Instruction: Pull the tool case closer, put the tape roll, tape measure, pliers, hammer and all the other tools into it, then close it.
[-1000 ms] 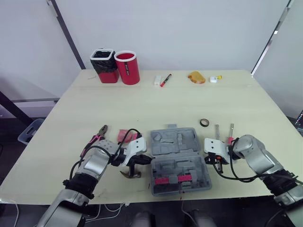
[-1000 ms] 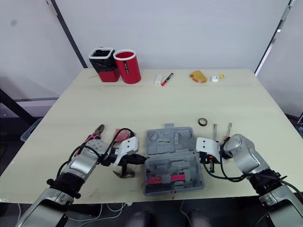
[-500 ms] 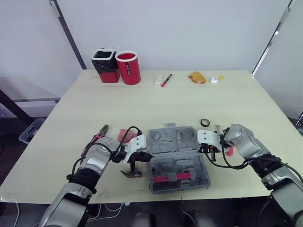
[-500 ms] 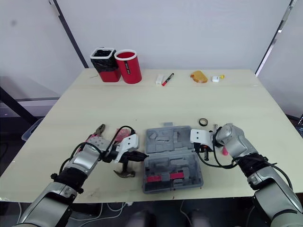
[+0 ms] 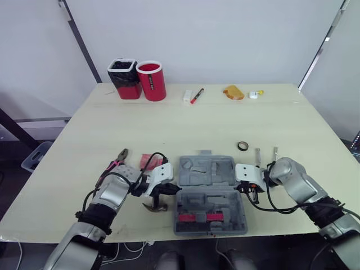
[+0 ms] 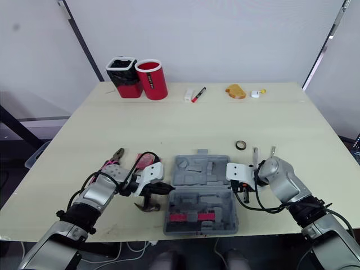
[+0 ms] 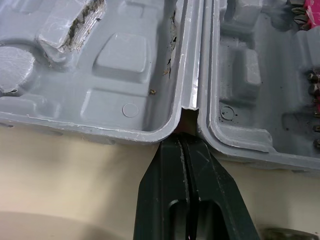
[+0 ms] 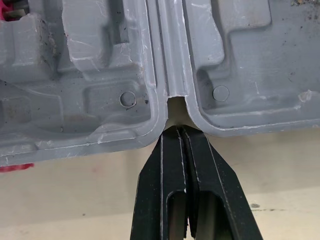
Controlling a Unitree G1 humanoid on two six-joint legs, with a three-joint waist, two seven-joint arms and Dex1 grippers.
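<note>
Open tool case [image 5: 208, 194] lay near front edge of surface [image 5: 169, 121], between two pincers. Wrist views: left pincer [image 7: 186, 142] was pressed together, tip at hinge notch on case's left end; right pincer [image 8: 179, 131] pressed together too, tip at opposite notch. Eye views added hammer [image 5: 153, 206] just beside left pincer, pliers [image 5: 115, 162] further left, tape roll [image 5: 242, 146] behind right pincer.

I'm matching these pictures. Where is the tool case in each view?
Left eye view: tool case, open, low centre.
Right eye view: tool case, low centre.
Left wrist view: tool case halves beyond left claw.
Right wrist view: tool case halves beyond right claw.
Shared landmark: hinge seam.
</note>
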